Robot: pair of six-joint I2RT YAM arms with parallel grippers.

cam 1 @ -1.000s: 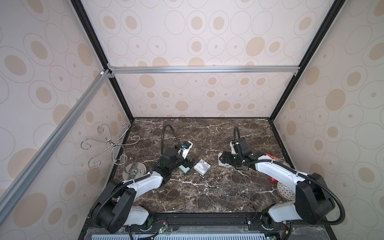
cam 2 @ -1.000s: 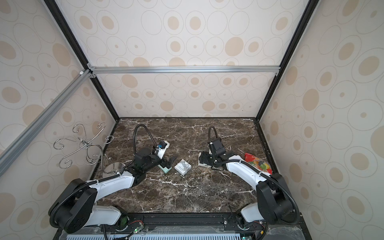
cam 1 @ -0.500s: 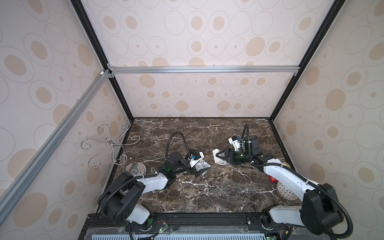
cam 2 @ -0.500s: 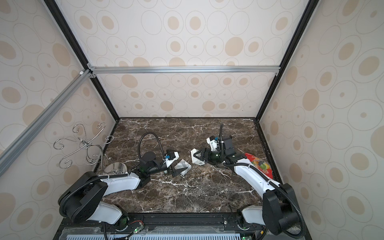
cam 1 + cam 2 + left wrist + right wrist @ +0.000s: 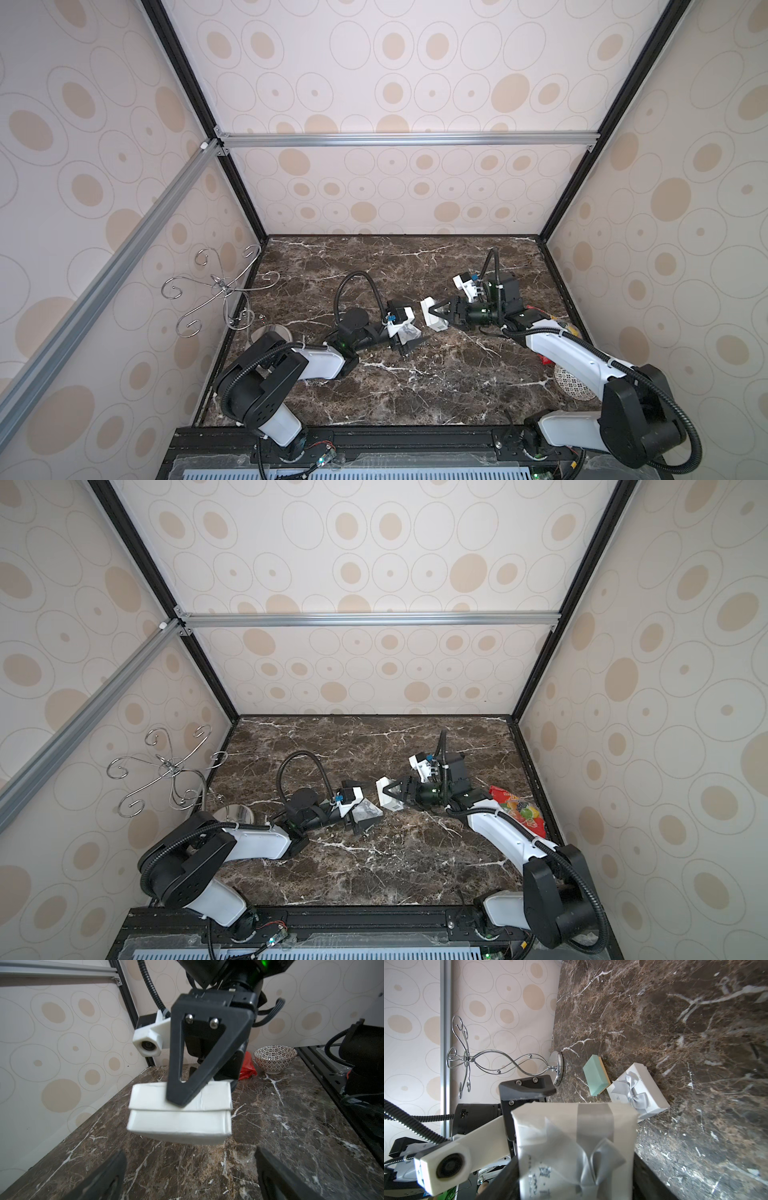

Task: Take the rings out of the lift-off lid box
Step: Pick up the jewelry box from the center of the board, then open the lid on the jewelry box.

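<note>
Mid-frame, the right hand (image 5: 435,318) clamps the white box (image 5: 427,311) aloft, seemingly by its lid (image 5: 145,1095), left hand (image 5: 190,1152) open beside it: the base (image 5: 178,1126) (rings unseen) could drop and spill them.

The left gripper (image 5: 190,1152) hovers well above the table, jaws spread wide. Just ahead of it the right gripper (image 5: 434,318) faces back — wrist rolled sideways, clamped on a white box (image 5: 178,1126).

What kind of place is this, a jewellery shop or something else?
Probably a staged robot test booth: a left arm and right arm mounted on a front rail, patterned wall panels in aluminium framing, and a marble-look tabletop.
</note>
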